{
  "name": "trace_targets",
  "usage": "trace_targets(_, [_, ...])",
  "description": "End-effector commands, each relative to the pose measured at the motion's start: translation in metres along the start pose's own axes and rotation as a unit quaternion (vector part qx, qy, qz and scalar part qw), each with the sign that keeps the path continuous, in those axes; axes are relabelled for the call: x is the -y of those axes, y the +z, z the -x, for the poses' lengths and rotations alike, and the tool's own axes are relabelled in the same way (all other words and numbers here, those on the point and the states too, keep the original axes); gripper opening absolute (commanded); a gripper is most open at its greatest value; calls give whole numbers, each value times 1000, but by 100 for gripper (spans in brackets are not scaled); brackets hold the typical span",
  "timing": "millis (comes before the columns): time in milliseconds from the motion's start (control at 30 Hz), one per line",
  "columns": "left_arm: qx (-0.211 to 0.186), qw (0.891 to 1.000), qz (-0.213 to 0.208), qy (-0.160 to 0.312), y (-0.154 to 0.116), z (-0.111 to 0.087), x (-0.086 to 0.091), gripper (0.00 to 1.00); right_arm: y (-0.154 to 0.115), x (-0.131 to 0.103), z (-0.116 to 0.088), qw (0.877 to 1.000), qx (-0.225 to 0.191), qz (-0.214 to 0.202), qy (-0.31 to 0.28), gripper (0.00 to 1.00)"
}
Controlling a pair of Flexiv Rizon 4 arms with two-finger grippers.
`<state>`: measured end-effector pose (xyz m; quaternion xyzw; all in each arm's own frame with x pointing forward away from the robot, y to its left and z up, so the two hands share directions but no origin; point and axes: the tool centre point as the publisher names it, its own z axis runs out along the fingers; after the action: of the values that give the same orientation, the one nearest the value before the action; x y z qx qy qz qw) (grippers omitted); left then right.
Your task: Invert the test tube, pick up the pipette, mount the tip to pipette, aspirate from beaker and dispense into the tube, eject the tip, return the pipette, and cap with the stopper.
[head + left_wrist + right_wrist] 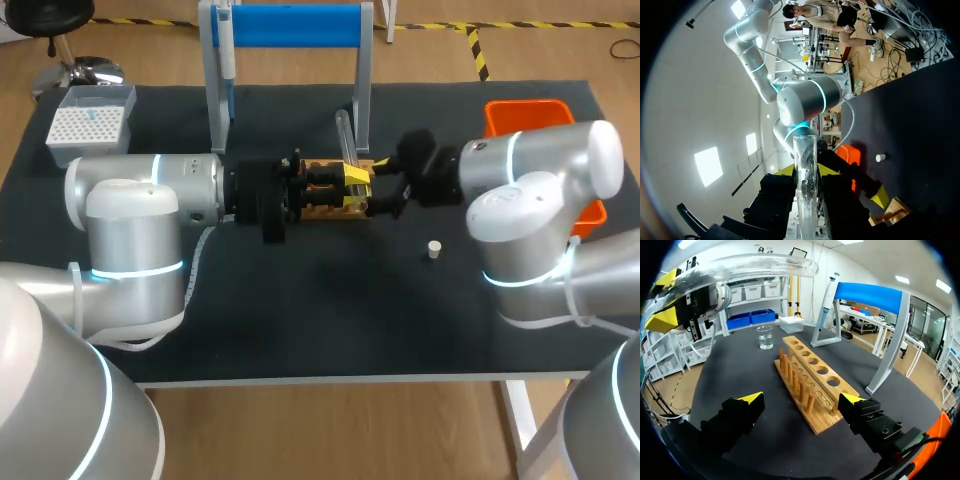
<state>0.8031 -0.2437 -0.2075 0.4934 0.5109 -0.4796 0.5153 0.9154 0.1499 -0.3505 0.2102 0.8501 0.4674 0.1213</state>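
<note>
My left gripper (350,185) is shut on a clear glass test tube (345,135) and holds it above the wooden rack (330,208). In the left wrist view the tube (805,175) stands between the dark fingers (774,197). From the right wrist view the tube (750,267) lies almost level, high over the rack (812,382), with its mouth away from the pipette (826,302). My right gripper (802,400) is open and empty, close to the rack's near end. The pipette (227,50) hangs on the blue stand (290,25). A water beaker (765,336) stands beyond the rack. The small stopper (434,249) lies on the mat.
A tip box (90,125) sits at the back left and an orange bin (530,115) at the back right, partly behind my right arm. The two grippers face each other closely over the rack. Bare black mat (320,310) lies in front.
</note>
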Motion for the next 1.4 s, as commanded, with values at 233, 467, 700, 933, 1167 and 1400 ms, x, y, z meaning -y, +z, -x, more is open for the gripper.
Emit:
trace_targets(233, [2,1000,1,1,1,-1,0,0,4,-1,-1,1000,5,-2,-1,100])
trace_targets(467, [2,1000,1,1,1,-1,0,0,4,0,-1,1000,9,-5,0,100])
trace_targets(700, [2,1000,1,1,1,-1,0,0,4,0,-1,1000,12,-5,1,100])
trace_targets(933, [2,1000,1,1,1,-1,0,0,4,0,-1,1000,12,-5,1,100])
trace_targets(1167, [2,1000,1,1,1,-1,0,0,4,0,-1,1000,12,-5,1,100])
trace_targets(1400, [12,999,-1,-38,-2,0,-9,0,4,0,-1,1000,12,-5,1,100])
